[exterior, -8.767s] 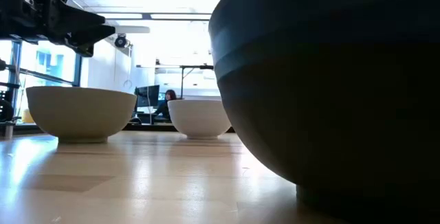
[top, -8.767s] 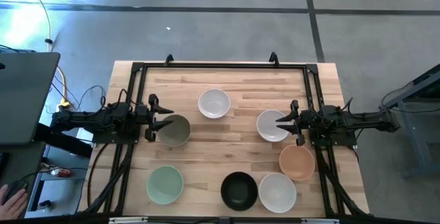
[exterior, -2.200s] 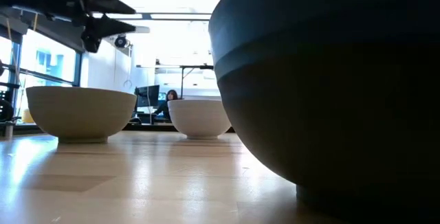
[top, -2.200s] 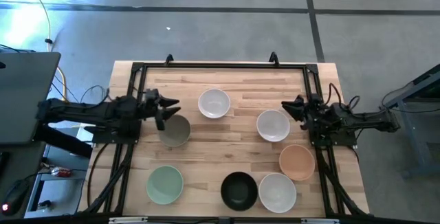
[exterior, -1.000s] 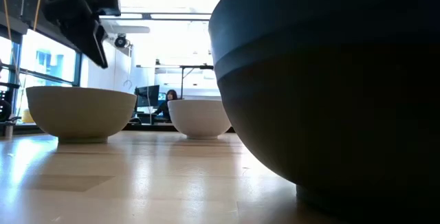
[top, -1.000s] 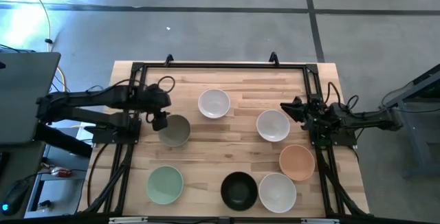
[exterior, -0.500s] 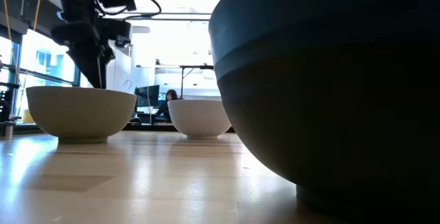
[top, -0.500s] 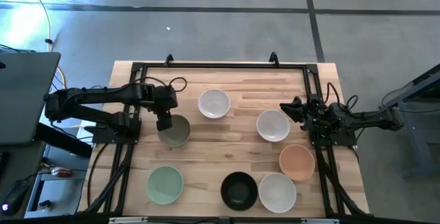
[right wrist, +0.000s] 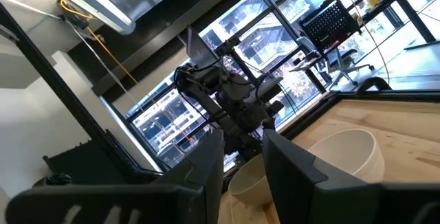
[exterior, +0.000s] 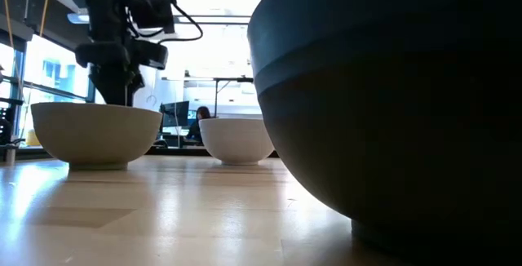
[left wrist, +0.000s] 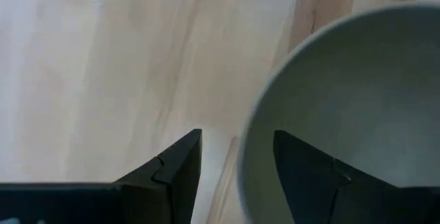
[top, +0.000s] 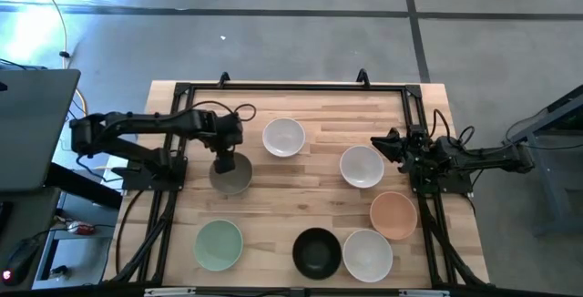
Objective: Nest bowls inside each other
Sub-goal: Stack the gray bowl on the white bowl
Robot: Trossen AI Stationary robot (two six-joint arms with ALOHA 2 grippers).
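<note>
Seven bowls stand on their bases on the wooden table: white ones (top: 283,138), (top: 362,166), (top: 367,254), a peach one (top: 393,215), a black one (top: 316,252), a mint one (top: 219,245) and a grey-olive one (top: 232,177). My left gripper (top: 223,162) points down over the grey-olive bowl's far-left rim (left wrist: 244,172), open, with one finger inside the bowl and one outside, not visibly touching it. In the low view its tips are hidden behind that bowl (exterior: 96,134). My right gripper (top: 376,144) waits open, just beyond the right white bowl.
A black frame (top: 291,87) runs along the table's far edge and down both sides. The black bowl (exterior: 391,103) fills the right of the low view. Bare wood (top: 291,197) lies in the middle of the table between the bowls.
My left gripper has tipped from slanting to pointing straight down, and come down over the grey-olive bowl until its fingers stand on either side of the rim. No bowl has moved.
</note>
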